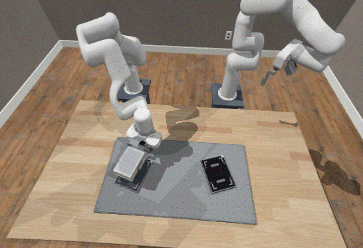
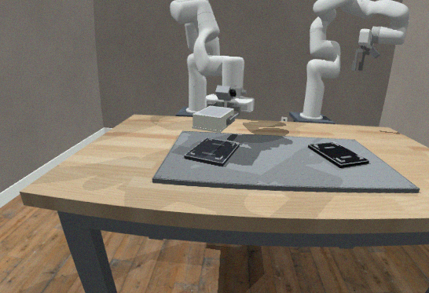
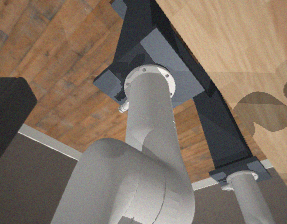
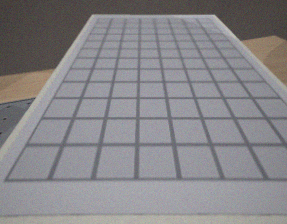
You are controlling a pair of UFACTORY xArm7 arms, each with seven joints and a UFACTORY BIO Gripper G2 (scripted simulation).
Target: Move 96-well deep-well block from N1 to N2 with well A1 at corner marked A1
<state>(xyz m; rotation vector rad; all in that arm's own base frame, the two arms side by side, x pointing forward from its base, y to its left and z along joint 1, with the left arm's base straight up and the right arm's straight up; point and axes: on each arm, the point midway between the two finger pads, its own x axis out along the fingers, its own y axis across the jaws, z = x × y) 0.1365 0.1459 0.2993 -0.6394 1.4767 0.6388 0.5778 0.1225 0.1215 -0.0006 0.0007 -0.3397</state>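
The pale deep-well block [image 1: 130, 163] [image 2: 212, 118] [image 4: 153, 107] hangs roughly level in the air above nest N1 [image 1: 125, 185] [image 2: 204, 156], clear of it. My right gripper [image 1: 143, 149] [image 2: 229, 111] is shut on the block at its arm-side end; one finger shows along the block's side in the exterior view, the other is hidden. Nest N2 [image 1: 218, 174] [image 2: 339, 155] is a black plate with light corner locators and holds nothing. Well A1 and the nests' A1 marks cannot be read. My left gripper [image 1: 278, 76] is open and empty, high and far from the block.
Both nests lie on a grey perforated mat [image 1: 179, 201] [image 2: 275, 175] on the wooden table [image 1: 282, 215] [image 2: 118, 191]. The left arm is raised beyond the table's arm-side edge. The left wrist view shows arm bases, floor and the table edge. No obstacle stands between the nests.
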